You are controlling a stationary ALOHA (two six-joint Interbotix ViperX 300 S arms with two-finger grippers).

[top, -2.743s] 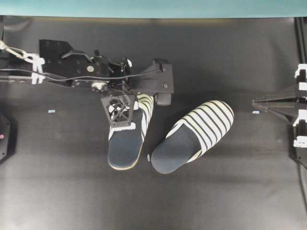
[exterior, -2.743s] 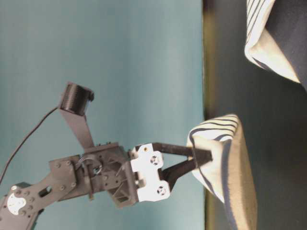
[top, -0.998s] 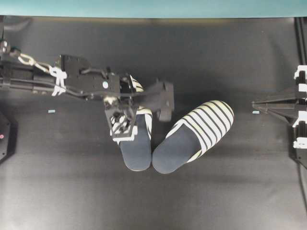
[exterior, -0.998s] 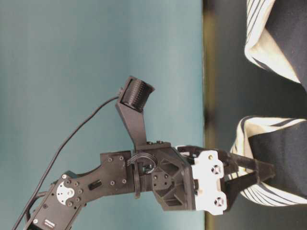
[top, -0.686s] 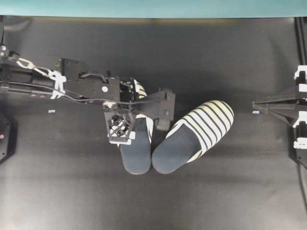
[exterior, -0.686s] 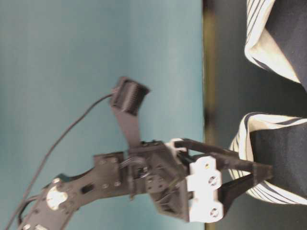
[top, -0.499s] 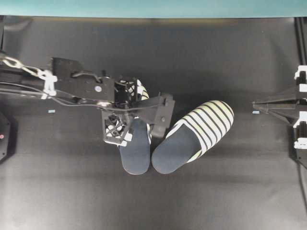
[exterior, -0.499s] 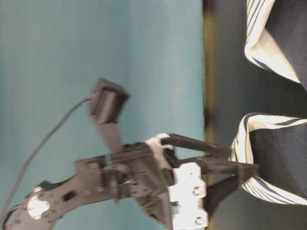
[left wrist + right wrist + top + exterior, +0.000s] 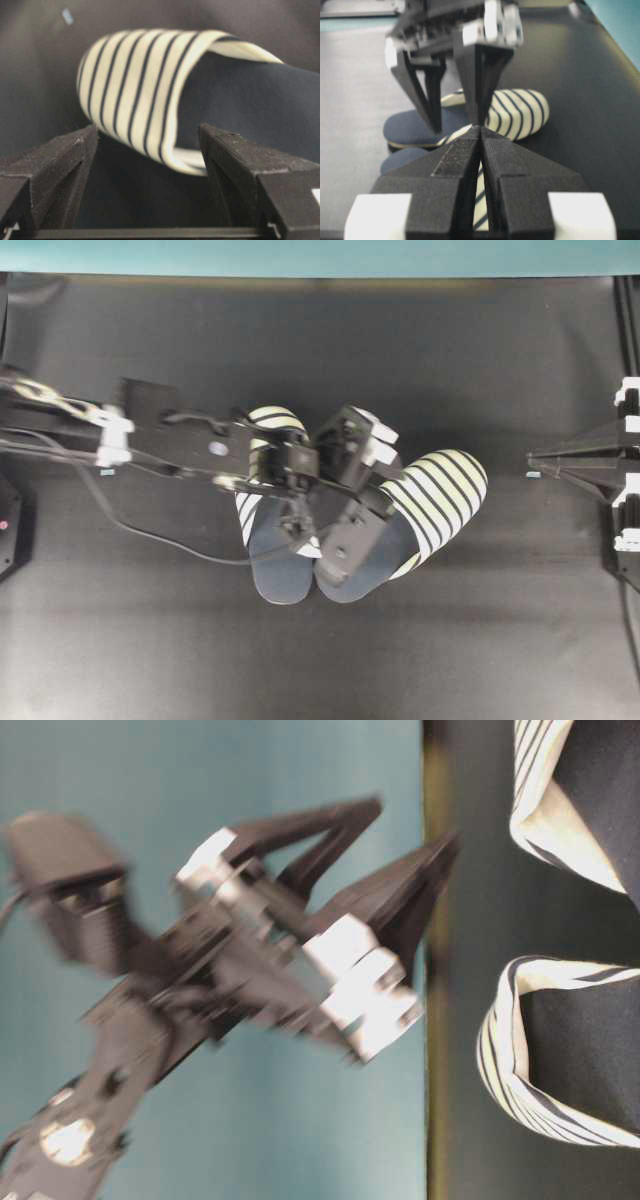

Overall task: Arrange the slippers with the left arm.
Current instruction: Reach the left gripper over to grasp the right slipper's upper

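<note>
L gripper [image 9: 335, 525] over the pair, jaws spread wide, nothing between them; wrist cam shows both fingers [image 9: 47, 170] apart w/ bare mat and the slipper edge in the gap. Table-level view blurred, gripper clear of the mat there.

Left slipper [image 9: 270, 560] roughly straight, toe toward far edge. Right slipper [image 9: 435, 495] angled, toe swung out to the right, heel touching or nearly touching the other heel. Pair not parallel, so judged unfinished.

R gripper [image 9: 535, 453] parked at right edge, jaws pressed together, empty.

Risks:
- fingers coming down astride both heels → pinch both, drag the straight one off line.
- grabbing only the soft striped upper → it folds, sole pivots loosely.
- pushing the angled one sideways → bumps its neighbour, heels so close.
</note>
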